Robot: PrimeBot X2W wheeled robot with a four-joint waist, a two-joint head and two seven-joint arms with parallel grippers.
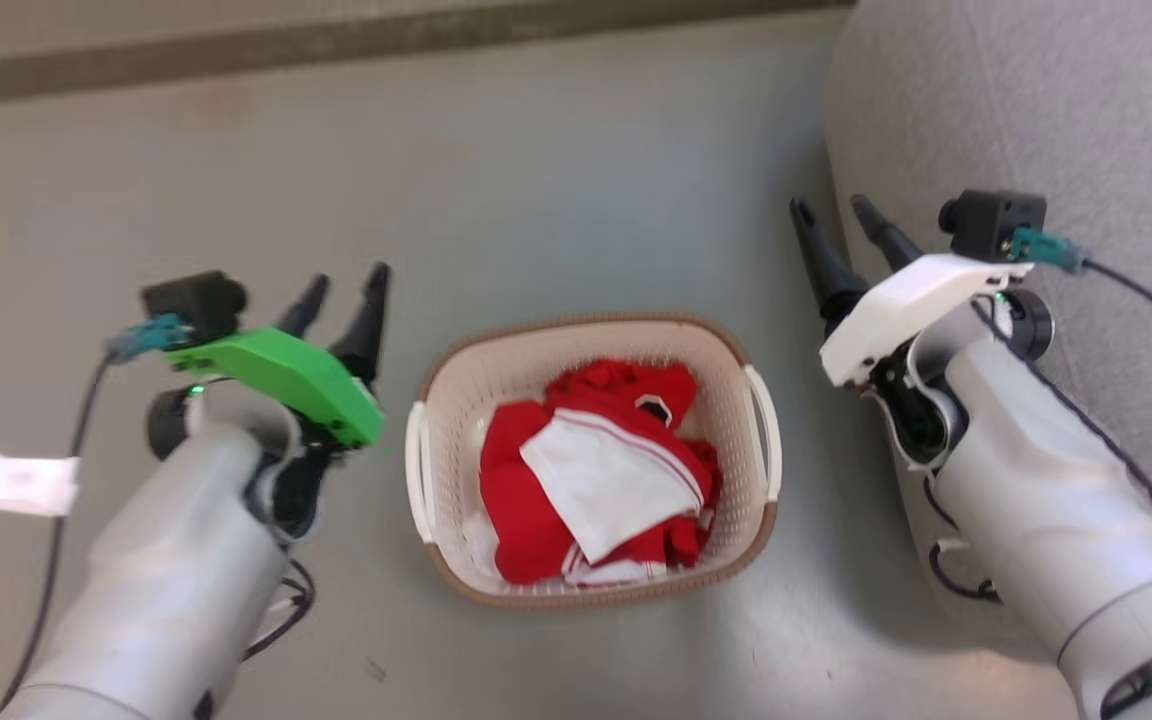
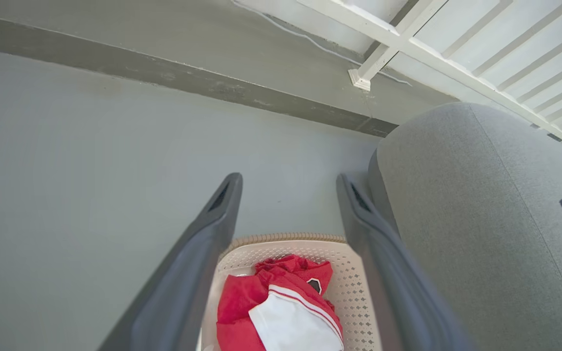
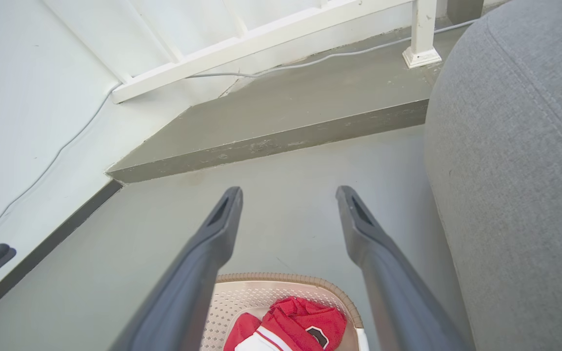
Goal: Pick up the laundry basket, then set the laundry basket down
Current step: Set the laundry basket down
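Observation:
The laundry basket [image 1: 456, 420] stands on the grey floor in the middle of the head view, cream and perforated, with a brown rim and white handles on both sides. It holds red and white clothes [image 1: 596, 470]. My left gripper [image 1: 346, 285] hovers to the left of it, open, touching nothing. On the other side my right gripper [image 1: 831, 215] is held higher, also open and empty. Both wrist views look past their open fingers to the basket's far rim [image 2: 286, 238] [image 3: 286, 278].
A grey upholstered seat [image 1: 1036, 120] rises close by the right arm. A low grey step [image 1: 336, 45] runs along the far side of the floor, with a white railing [image 3: 261, 44] and a cable beyond it.

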